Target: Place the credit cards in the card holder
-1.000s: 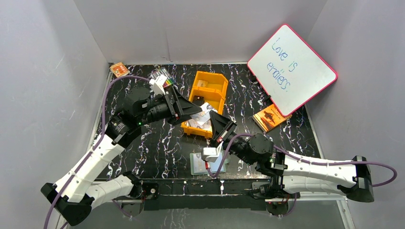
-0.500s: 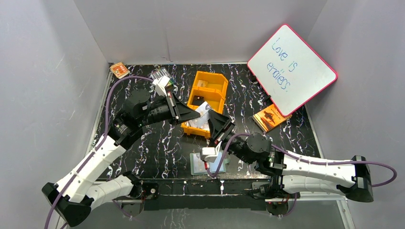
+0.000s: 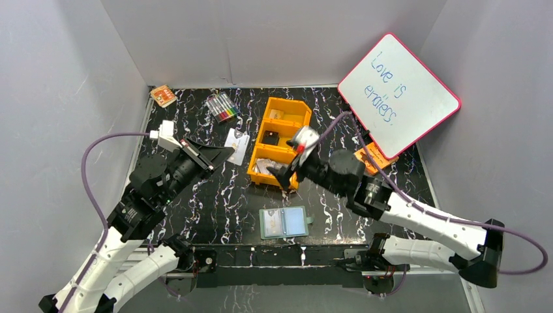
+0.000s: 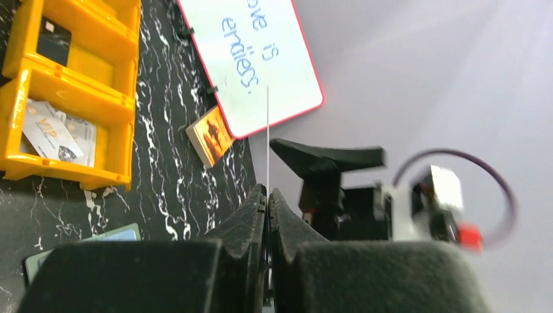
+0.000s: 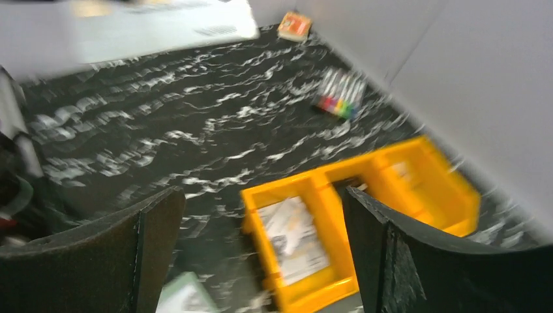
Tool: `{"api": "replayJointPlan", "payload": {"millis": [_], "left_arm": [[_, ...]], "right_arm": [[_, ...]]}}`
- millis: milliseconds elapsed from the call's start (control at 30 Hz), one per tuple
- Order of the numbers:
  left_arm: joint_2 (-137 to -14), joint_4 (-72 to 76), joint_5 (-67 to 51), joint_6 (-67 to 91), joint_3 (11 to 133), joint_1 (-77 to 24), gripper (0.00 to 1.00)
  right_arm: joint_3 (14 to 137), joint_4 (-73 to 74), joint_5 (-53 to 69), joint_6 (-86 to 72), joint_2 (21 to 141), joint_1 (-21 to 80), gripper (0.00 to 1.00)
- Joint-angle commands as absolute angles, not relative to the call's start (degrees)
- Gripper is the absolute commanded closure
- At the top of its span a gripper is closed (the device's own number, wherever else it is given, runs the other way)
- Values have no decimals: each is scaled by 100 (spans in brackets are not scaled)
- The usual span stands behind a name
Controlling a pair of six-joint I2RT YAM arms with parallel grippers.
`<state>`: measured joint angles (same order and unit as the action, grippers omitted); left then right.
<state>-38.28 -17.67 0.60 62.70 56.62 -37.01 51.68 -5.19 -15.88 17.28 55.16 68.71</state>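
A pale credit card point(image 3: 237, 146) sticks out of my left gripper point(image 3: 225, 152), which is shut on it left of the orange tray point(image 3: 292, 105). In the left wrist view the card point(image 4: 267, 130) shows edge-on as a thin line rising from the closed gripper point(image 4: 268, 193). More credit cards point(image 3: 265, 167) lie in the tray's near compartment, also visible from both wrists point(image 4: 55, 130) point(image 5: 293, 238). My right gripper point(image 3: 281, 175) hangs open above that compartment, its jaws wide apart and nothing between them point(image 5: 261, 202). The card holder point(image 3: 285, 222) lies open near the front edge.
A pink-rimmed whiteboard point(image 3: 399, 94) leans at the back right over an orange book point(image 3: 372, 155). A pack of coloured markers point(image 3: 223, 106) and a small orange packet point(image 3: 163, 96) lie at the back left. A small black item point(image 4: 55, 42) sits in the tray's middle compartment.
The card passed from my right gripper to my left. The left shut on it and drew back to the left. The right opened and sank a little over the tray.
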Motion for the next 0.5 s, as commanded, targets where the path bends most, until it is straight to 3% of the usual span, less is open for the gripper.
{"api": "replayJointPlan", "payload": {"millis": [0, 100, 300, 467], "left_arm": [[-3622, -1463, 700, 6410, 5414, -3700, 100], [-3527, -1085, 568, 6518, 5177, -3700, 100], [-3452, -104, 221, 6673, 4676, -3700, 100], [-3359, 408, 273, 6671, 4464, -3700, 100]], "right_arm": [[5088, -1189, 679, -3097, 5494, 5465, 1], [4608, -2683, 1513, -4929, 5501, 4914, 3], [4166, -4834, 2321, -7349, 6293, 4754, 18], [4173, -5241, 2249, -7924, 6643, 4815, 27]]}}
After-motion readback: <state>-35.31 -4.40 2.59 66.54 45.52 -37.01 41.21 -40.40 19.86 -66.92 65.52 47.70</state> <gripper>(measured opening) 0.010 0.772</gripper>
